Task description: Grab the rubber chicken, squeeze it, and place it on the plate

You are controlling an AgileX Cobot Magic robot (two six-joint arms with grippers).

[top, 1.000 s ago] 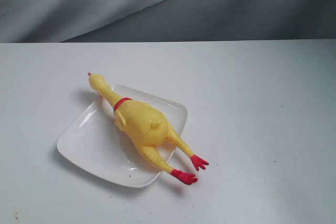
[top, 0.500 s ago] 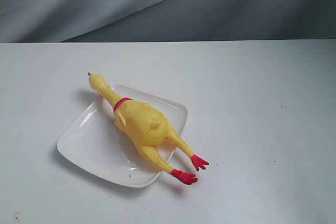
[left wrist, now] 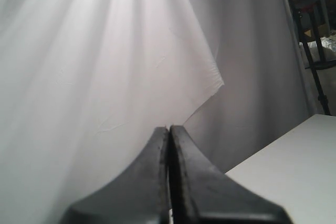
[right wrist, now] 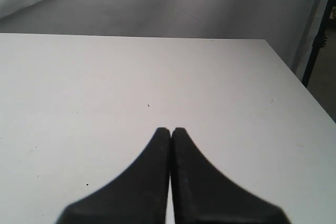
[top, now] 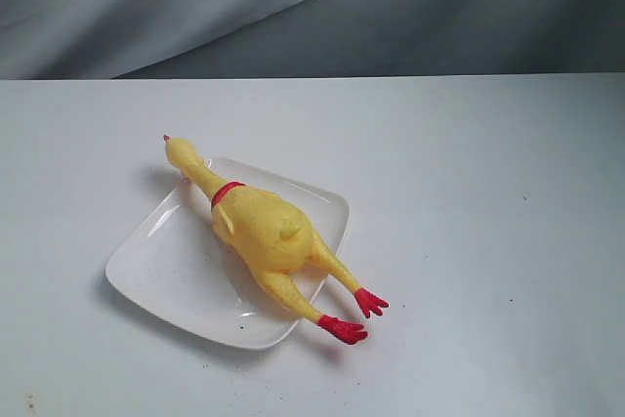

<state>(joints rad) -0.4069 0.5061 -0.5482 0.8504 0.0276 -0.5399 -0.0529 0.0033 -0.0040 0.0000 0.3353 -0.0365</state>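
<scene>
Exterior view: the rubber chicken [top: 266, 233] lies diagonally across the plate [top: 166, 266] with head and feet overhanging, so a nudge could probably tip it off; its skin is bumpy yellow, neck band and feet red. Left wrist view: the left gripper [left wrist: 169, 129] is closed, empty. Right wrist view: the right gripper [right wrist: 170, 130] is likewise closed, holding nothing, over the table [right wrist: 105, 87].

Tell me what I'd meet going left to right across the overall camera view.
White square plate, its left corner first → rubber chicken lying across it: head, red neck band, yellow body, red feet → white table.
</scene>
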